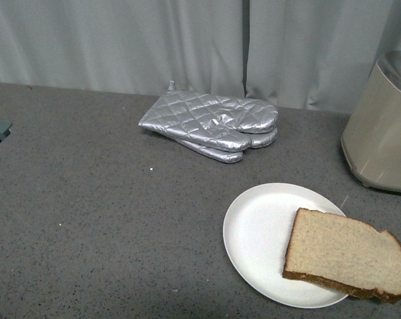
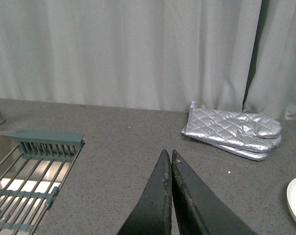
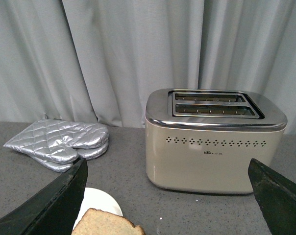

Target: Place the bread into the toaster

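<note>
You have a toaster [image 3: 214, 147] with a satin beige body and a polished, mirror-like metal top. Beside the toaster, the oven mitts [image 1: 210, 123] are shiny, quilted silver cloth. The plate [image 1: 257, 229] looks smooth and white, the bread [image 1: 346, 252] porous, and the counter [image 1: 87, 219] matt and speckled.

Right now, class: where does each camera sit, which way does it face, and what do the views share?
Front view: on the robot's body, facing forward over the counter at oven mitts, plate, bread, toaster; no arm shows.
Left wrist view: on the left wrist, facing the curtain past a drying rack; left jaws shut.
Right wrist view: on the right wrist, facing the toaster; right jaws open.
Shared: all see the oven mitts; front and right wrist also toaster, plate, bread.
</note>
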Controlling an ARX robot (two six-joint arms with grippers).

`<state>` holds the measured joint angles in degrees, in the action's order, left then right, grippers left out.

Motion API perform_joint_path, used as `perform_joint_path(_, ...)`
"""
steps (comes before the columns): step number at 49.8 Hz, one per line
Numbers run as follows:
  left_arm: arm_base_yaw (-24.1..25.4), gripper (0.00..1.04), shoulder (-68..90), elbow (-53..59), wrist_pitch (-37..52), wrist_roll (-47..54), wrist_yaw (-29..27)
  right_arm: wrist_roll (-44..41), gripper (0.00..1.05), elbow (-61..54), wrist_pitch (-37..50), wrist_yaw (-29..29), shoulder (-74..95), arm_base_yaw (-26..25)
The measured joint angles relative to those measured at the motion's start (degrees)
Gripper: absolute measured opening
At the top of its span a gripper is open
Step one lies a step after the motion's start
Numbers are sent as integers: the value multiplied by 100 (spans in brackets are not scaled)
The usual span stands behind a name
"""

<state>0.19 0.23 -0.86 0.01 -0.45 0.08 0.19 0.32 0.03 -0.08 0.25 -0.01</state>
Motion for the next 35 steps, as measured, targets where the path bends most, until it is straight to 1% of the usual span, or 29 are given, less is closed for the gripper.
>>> perform_joint_path(3, 0, 4, -2, 0, 0, -4, -2, 0, 95, 0, 0, 0, 0, 0)
perform_joint_path(4, 0, 6, 0, 0, 0, -2, 0, 0, 95, 0, 0, 0, 0, 0)
perform_joint_path(12, 0, 29, -2, 0, 0, 0, -7, 0, 95, 0, 0, -2, 0, 0)
perform_joint_path(14, 0, 37, -2, 0, 0, 0, -4, 24, 95, 7, -31, -39, 24, -2)
perform_joint_path(15, 0, 38, -2, 0, 0, 0, -4, 129, 95, 37, -125, -83, 72, -4)
perform_joint_path(17, 0, 45, -2, 0, 0, 0, -4, 614, 95, 337, -763, -378, 476, -17)
perform_joint_path(18, 0, 49, 0, 2, 0, 0, -4, 881, 95, 459, -898, -483, 778, -50)
perform_joint_path(19, 0, 54, -2, 0, 0, 0, 7, 1226, 95, 568, -859, -533, 1193, -87)
perform_joint_path(20, 0, 58, -4, 0, 0, 0, 9, 1512, 95, 643, -732, -531, 1530, -118)
perform_joint_path(22, 0, 67, -7, 0, 0, 0, 2, 2170, 95, 780, -177, -466, 2437, -251)
perform_joint_path(24, 0, 78, -4, 0, 0, 0, 0, 2863, 95, 870, 481, -273, 3407, -348)
perform_joint_path(25, 0, 81, -4, 0, 0, 2, 0, 3012, 95, 883, 638, -203, 3654, -352)
perform_joint_path(26, 0, 87, -7, 2, 0, 0, 0, 3331, 95, 896, 883, -92, 4120, -332)
perform_joint_path(29, 0, 99, -7, 0, 0, 2, -7, 3866, 95, 835, 1333, 247, 5174, -120)
perform_joint_path(30, 0, 100, -7, 0, 0, 13, -7, 4041, 95, 767, 1499, 365, 5536, -7)
perform_joint_path(32, 0, 97, -4, 0, 0, 11, -4, 4273, 95, 632, 1773, 518, 6059, 173)
perform_joint_path(35, 0, 98, -4, 0, 0, 11, 0, 4564, 95, 455, 2151, 629, 6631, 352)
